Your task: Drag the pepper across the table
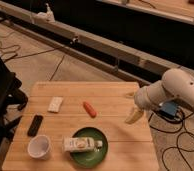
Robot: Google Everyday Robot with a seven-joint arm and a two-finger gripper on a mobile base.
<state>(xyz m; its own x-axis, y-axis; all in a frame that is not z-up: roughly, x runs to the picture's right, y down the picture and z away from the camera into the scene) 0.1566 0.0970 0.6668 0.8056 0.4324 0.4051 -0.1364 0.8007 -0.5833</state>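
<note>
On the wooden counter [115, 97], a black remote [35, 125] lies near the left edge, with a white cup [38, 146] in front of it and a white packet [55, 104] behind. A green plate [91, 156] carries a white container on its side [82, 144]. The pepper [90, 109] lies mid-counter, behind the plate. Well apart to the right, the gripper [132, 116] hangs over the counter's right edge; it is wide open.

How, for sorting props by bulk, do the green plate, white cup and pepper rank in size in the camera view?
1. green plate
2. white cup
3. pepper
The tool hangs over the table's right side, apart from all three.
</note>
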